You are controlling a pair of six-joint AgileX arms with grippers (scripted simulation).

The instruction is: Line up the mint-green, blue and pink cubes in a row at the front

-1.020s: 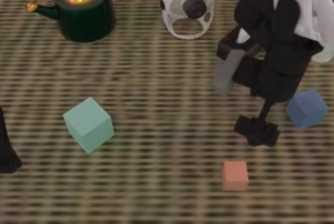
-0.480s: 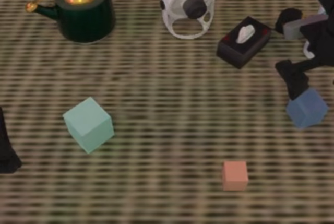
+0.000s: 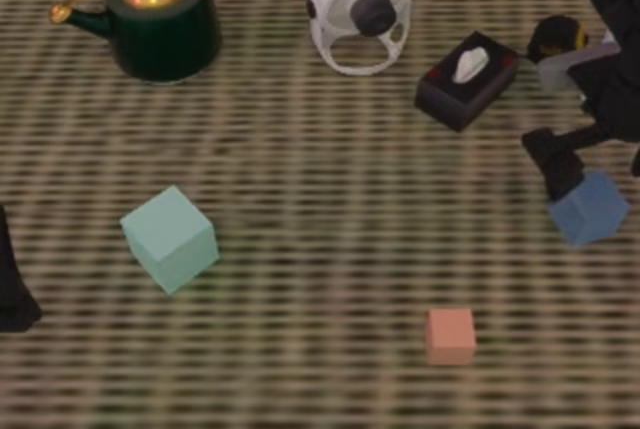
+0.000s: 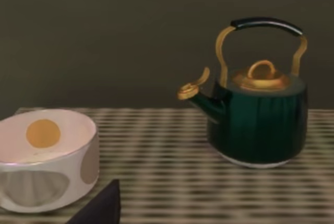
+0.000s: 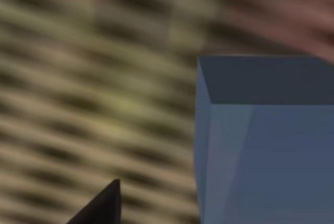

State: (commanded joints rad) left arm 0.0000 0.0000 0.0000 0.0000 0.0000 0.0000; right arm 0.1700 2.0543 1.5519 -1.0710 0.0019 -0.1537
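Table: a woven mat in tan and dark stripes covers it from edge to edge.
Right arm: ours, reaching in from the right edge of the top view, its gripper hanging just above the blue cube's rear-left corner.
Teapot: dark green with gold trim, back left, no part of the job.
White holder: back centre, beside the black tissue box, both bystanders.
Mint-green cube: largest of the three, left of centre, mid-depth, well apart from the others.
Blue cube: mid-sized, far right, mid-depth; it fills much of the right wrist view, so the tool is very close.
Pink cube: smallest, right of centre, nearest the front edge, already roughly where a row could sit.
Tool state: one dark finger shows beside the cube, the other is lost off the edge, so we cannot tell how wide the jaws stand; nothing appears held.
Left arm: parked at the left edge, only a dark sliver showing.
Step in hand: we judge this the approach to the blue cube, first pick of the three.
Next move: we reckon the fingers must straddle two opposite faces, descend, close, then carry the cube forward to sit level with the pink one.
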